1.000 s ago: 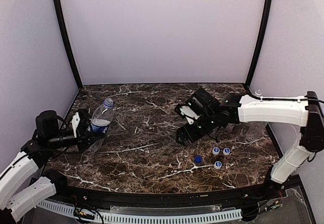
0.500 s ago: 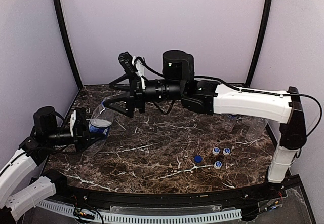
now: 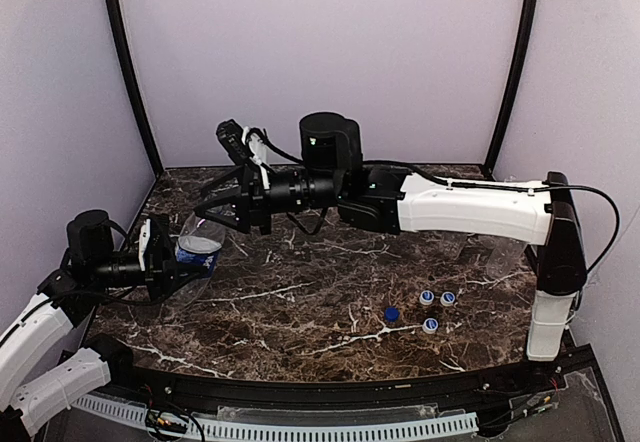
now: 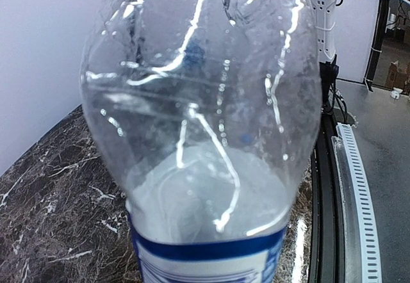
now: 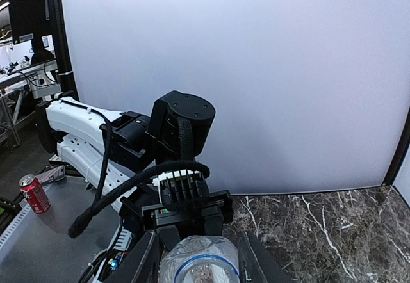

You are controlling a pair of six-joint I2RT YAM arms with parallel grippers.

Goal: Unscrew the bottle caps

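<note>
While my left gripper (image 3: 165,262) clamps the labelled bottle (image 3: 197,250) in the air at nine o'clock above the table (image 3: 330,262), my right gripper (image 5: 200,260) straddles its top; whether those jaws grip it, I cannot tell.

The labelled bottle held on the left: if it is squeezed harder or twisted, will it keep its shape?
Probably not: the bottle wall looks thin and clear, so it may dent. Only droplets show inside, so it seems light. Its smooth round body could slip when twisted.
</note>
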